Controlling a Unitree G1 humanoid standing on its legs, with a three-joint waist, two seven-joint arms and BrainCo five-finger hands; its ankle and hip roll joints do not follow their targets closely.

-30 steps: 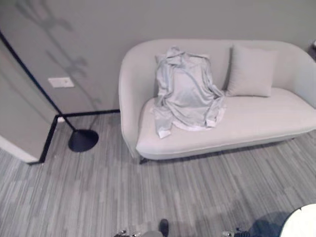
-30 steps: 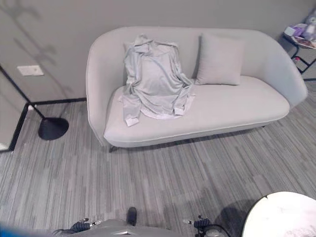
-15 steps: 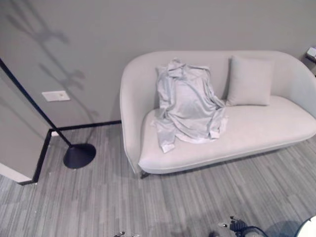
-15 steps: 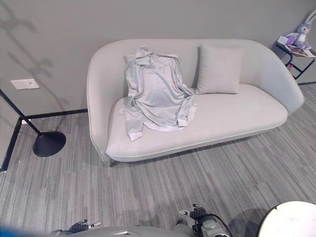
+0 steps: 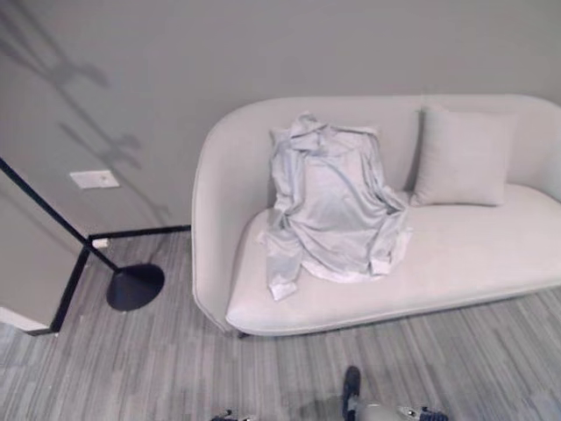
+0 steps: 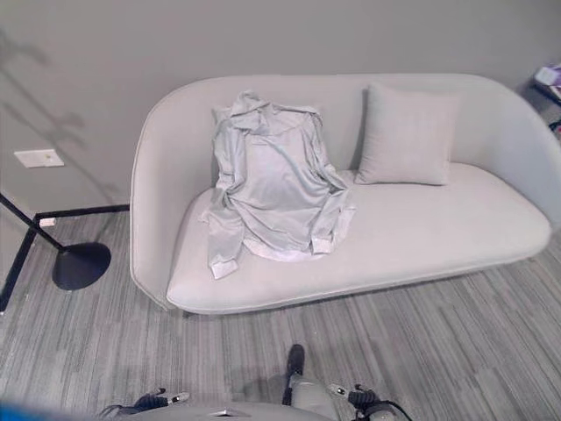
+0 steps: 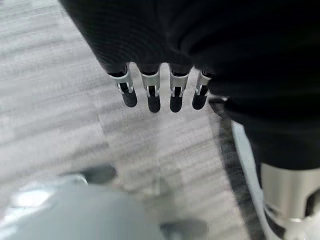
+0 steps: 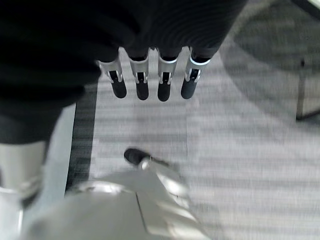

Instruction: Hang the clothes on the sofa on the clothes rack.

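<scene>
A pale grey long-sleeved shirt (image 5: pixel 329 206) lies spread over the backrest and seat of a light grey sofa (image 5: pixel 473 254), on its left half, with one sleeve trailing toward the seat's front edge. A black slanted pole on a round black base (image 5: pixel 134 287) stands on the floor left of the sofa. My left hand (image 7: pixel 153 97) hangs over the striped grey carpet with straight fingers and holds nothing. My right hand (image 8: pixel 142 85) hangs the same way, open and empty, above the carpet. Both hands are well short of the sofa.
A square grey cushion (image 5: pixel 462 158) leans on the backrest right of the shirt. A white wall plate (image 5: pixel 94 179) sits low on the grey wall at the left. Striped carpet (image 6: pixel 438 351) runs in front of the sofa.
The camera has moved: the sofa now looks larger and nearer, and the white round table at the lower right has left the picture. The shirt lies as before.
</scene>
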